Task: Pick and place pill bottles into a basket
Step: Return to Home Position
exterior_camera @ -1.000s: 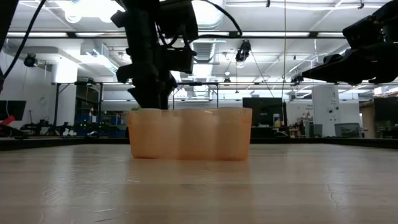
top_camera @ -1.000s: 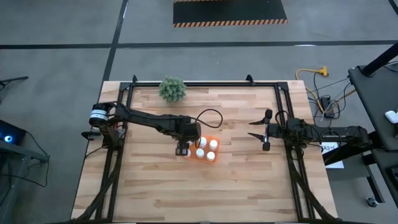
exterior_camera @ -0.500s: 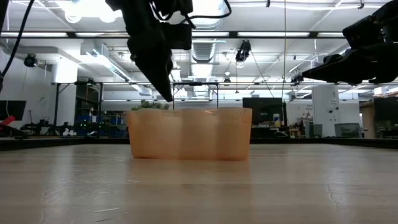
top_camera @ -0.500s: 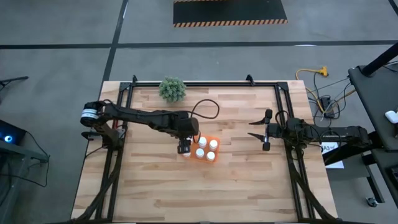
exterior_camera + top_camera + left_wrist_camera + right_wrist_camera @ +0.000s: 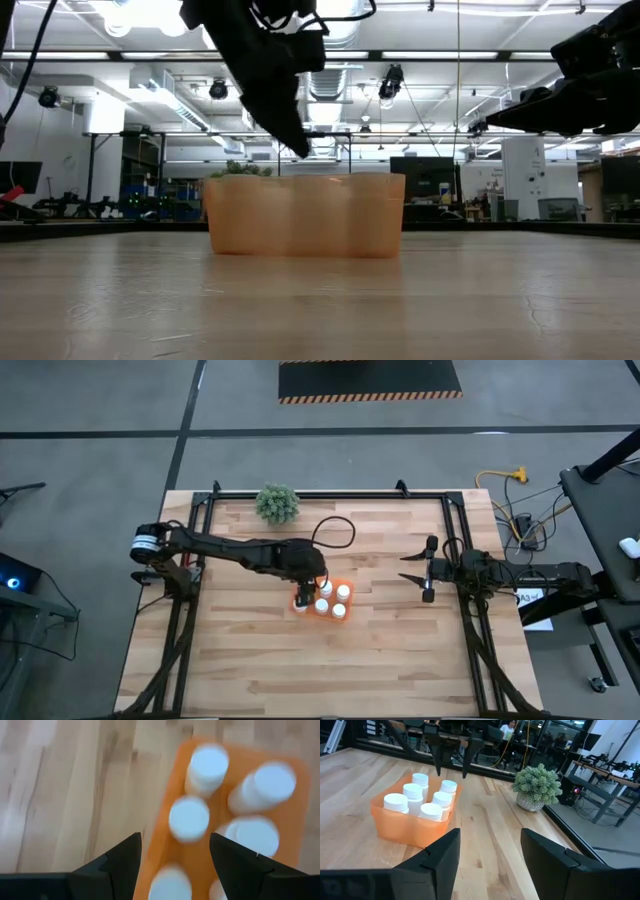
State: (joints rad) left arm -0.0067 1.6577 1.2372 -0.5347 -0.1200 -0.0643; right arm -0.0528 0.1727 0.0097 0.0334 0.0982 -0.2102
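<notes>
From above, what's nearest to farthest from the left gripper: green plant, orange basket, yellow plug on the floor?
From the left gripper:
1. Orange basket, just beneath it.
2. Green plant, near the table's top edge in the picture.
3. Yellow plug, on the floor beyond the right side.

Wooden desk (image 5: 300,670) seen from straight above. The orange basket (image 5: 349,601) sits around the middle of it, with the white-capped pill bottles (image 5: 343,591) packed inside. The left arm comes in from the desk's left edge, and its left claw (image 5: 308,592) hangs over the basket's left end, hiding part of it. The right claw (image 5: 408,567) is parked near the right edge with its fingers spread, well apart from the basket. A little green plant (image 5: 277,503) sits by the far edge.
</notes>
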